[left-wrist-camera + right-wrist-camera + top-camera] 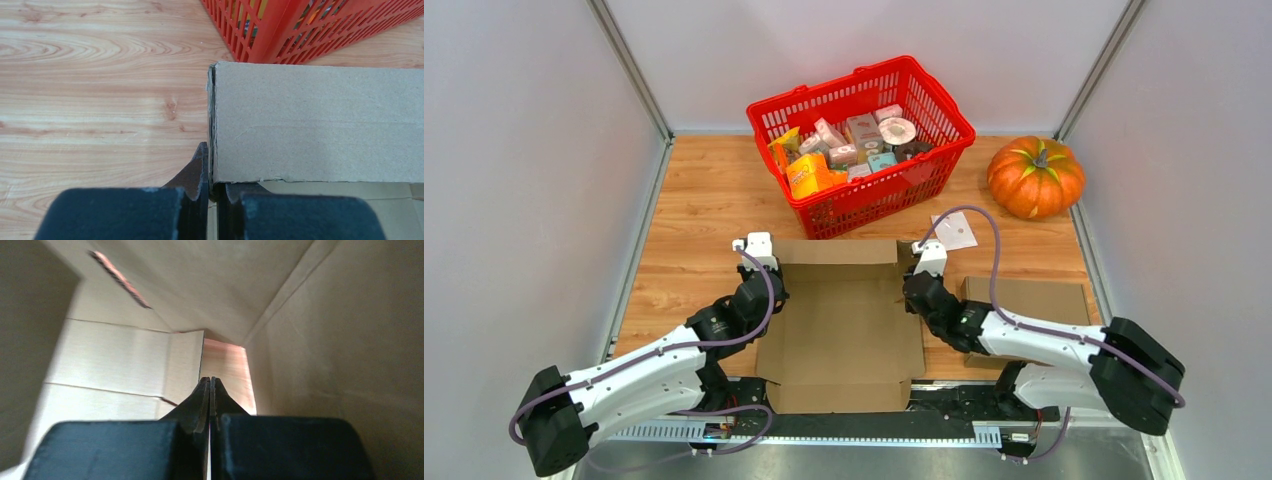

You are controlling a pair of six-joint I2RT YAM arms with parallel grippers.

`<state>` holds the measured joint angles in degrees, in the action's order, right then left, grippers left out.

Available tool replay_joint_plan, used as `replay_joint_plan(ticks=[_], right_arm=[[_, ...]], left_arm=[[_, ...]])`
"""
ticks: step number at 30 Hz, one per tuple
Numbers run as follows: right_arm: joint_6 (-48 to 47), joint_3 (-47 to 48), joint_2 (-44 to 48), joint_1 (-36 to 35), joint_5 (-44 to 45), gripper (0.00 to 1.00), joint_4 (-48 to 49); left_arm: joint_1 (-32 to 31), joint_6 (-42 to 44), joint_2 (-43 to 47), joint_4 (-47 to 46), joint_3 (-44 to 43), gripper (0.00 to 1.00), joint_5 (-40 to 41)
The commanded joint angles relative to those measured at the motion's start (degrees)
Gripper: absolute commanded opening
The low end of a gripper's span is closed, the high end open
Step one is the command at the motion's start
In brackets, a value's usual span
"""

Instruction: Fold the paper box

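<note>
While the left claw (211, 167) pinches the paper box (320, 125) wall ahead, the right claw (210, 386), pressed together empty, may let its side flop.

table (694, 200): pale wood, clear grain, smooth, slight sheen | box (839, 320): brown cardboard, matt, cut edges fibrous and ragged | basket (874, 195): red plastic lattice, glossy | pumpkin (1036, 178): orange skin, smooth, lightly shiny | fingers (197, 172): black, matt, plastic-looking | walls (514, 150): grey, matt, plain
</note>
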<state>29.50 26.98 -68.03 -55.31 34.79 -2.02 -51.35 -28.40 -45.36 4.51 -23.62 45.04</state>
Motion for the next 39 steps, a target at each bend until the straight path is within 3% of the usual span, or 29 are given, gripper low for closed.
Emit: replay_joint_plan(ticks=[1, 7, 11, 15, 16, 19, 23, 30, 39], right_arm=[[-1.19, -0.53, 0.72, 0.03, -6.21, 0.00, 11.59], [-3.48, -2.99, -4.82, 0.11, -15.26, 0.00, 20.55], [-3.83, -2.36, -6.07, 0.47, -13.08, 0.00, 16.88], [0.55, 0.69, 2.09, 0.38, -0.12, 0.00, 2.32], [2.04, 1.05, 3.16, 0.46, 2.37, 0.00, -5.28], [5.22, 0.09, 6.76, 1.08, 6.08, 0.03, -10.27], [3.21, -2.20, 6.69, 3.54, 1.43, 0.02, -5.11], [0.13, 0.70, -1.66, 4.16, -1.99, 0.00, 0.17], [-4.89, 0.17, 0.27, 3.01, -11.23, 0.00, 10.90]], left_arm=[[-0.15, -1.04, 0.54, -1.87, -0.11, 0.00, 0.23], [-0.15, -1.48, -0.43, -1.79, -0.55, 0.00, -0.30], [-0.15, -1.30, -0.34, -1.53, -0.64, 0.00, -0.39], [-0.15, -1.39, 0.19, -1.08, -0.29, 0.00, 0.31], [-0.15, -1.57, 0.28, -1.09, -0.20, 0.00, 0.40], [-0.15, -1.74, 0.28, -1.61, 0.24, 0.00, 0.23], [-0.15, -2.18, -0.07, -1.96, 0.94, 0.00, 0.49], [-0.15, -1.48, 0.01, -1.44, -0.03, 0.00, 0.31], [-0.15, -1.65, -0.51, -2.05, -0.38, 0.00, 0.05]])
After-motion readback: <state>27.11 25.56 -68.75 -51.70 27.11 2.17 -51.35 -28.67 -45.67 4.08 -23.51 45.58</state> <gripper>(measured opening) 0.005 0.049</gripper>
